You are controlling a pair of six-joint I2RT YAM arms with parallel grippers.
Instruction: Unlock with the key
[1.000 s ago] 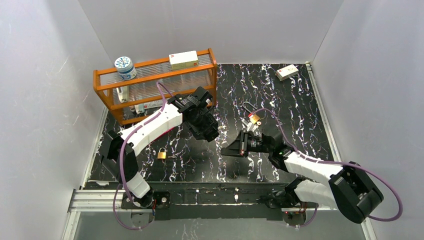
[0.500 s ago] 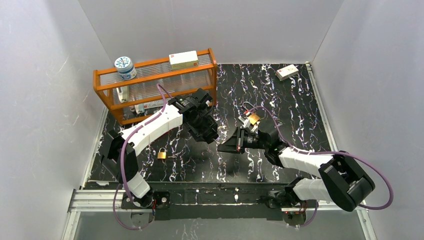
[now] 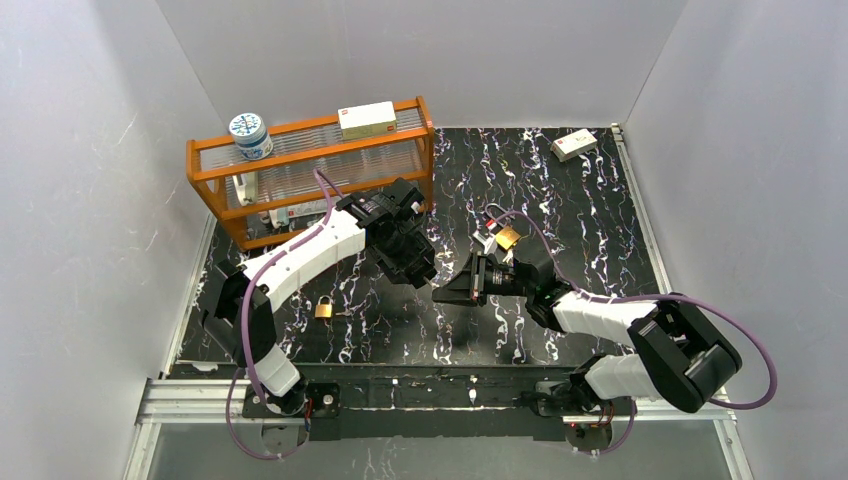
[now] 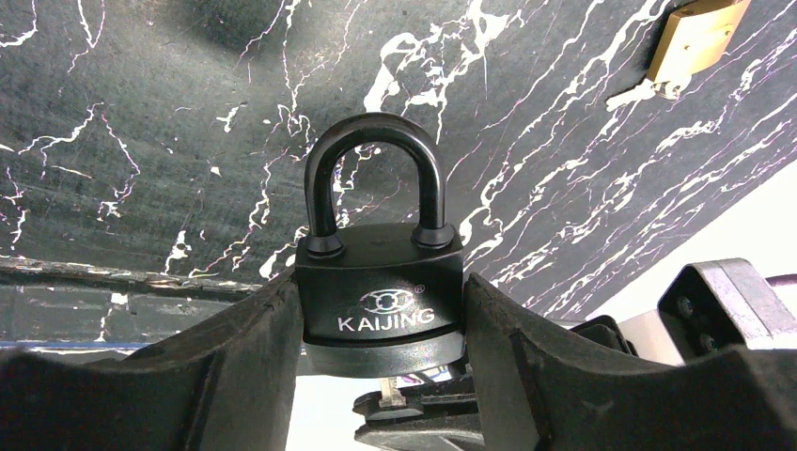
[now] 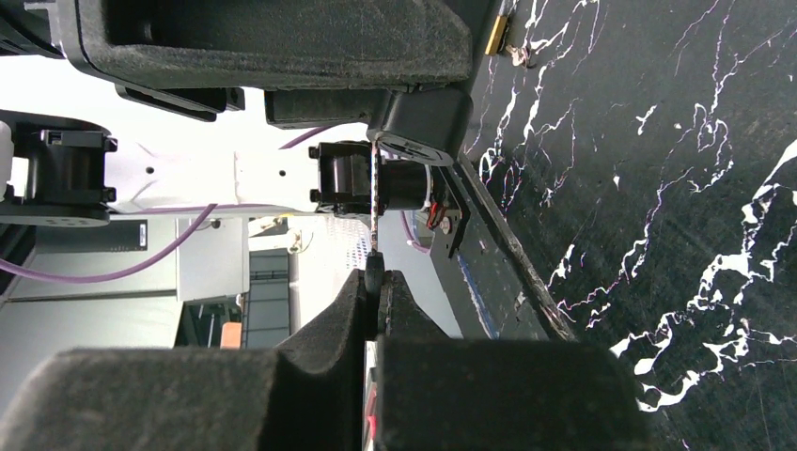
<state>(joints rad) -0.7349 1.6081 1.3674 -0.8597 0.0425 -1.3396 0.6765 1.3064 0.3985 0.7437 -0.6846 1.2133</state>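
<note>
1. A black padlock (image 4: 378, 282) marked KAIJING is gripped by its body between the two fingers (image 4: 249, 352) of the left gripper (image 3: 418, 266), which is held above the middle of the black marbled table (image 3: 600, 230).
2. The padlock's shackle (image 4: 371, 141) is seen seated in the body on both legs and is pointed roughly level, away from the right gripper.
3. A key (image 5: 375, 202) is pinched by its head in the right gripper (image 5: 376, 282), whose fingers are clenched tight on it.
4. The key's blade is held in line with the underside of the black padlock, and its tip is seen touching that face; how far it is pushed in cannot be told.
5. The two grippers are brought close together, nose to nose, near the table's centre.
6. A brass padlock (image 3: 324, 309) is left lying on the table near the left arm, and a second brass padlock (image 3: 508, 237) just behind the right gripper.
7. An orange rack (image 3: 310, 170) is shown at the far left, with a jar (image 3: 249, 135) and a box (image 3: 367, 119) on its top shelf.
</note>
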